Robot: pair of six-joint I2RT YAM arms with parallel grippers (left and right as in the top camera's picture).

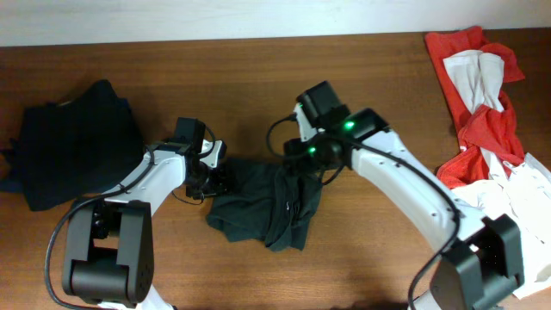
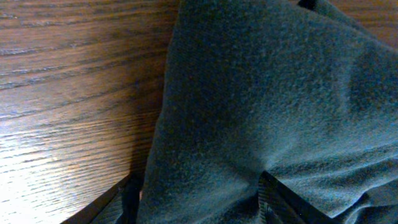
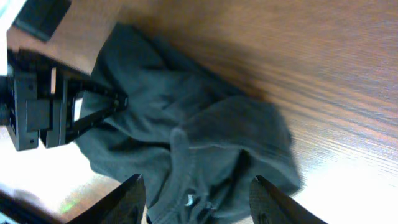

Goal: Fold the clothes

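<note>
My right tool (image 3: pixel 196 182) hangs open over the crumpled dark green garment (image 1: pixel 263 207), its fingers well apart. My left tool (image 2: pixel 199 182) straddles the garment's left edge with cloth filling the gap; gripped or not, I cannot tell. Bare worktop (image 1: pixel 379 77) surrounds the garment. Black clothes (image 1: pixel 73 151) lie far left, red and white clothes (image 1: pixel 478 95) far right.

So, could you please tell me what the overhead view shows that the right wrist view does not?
Only overhead: the black garment pile at the left and the red and white garments at the right edge. Only right wrist: the right gripper seen close up, its fingers apart above the fabric. Both: the dark grey-green garment crumpled on the wooden table, with the left gripper at its edge.
</note>
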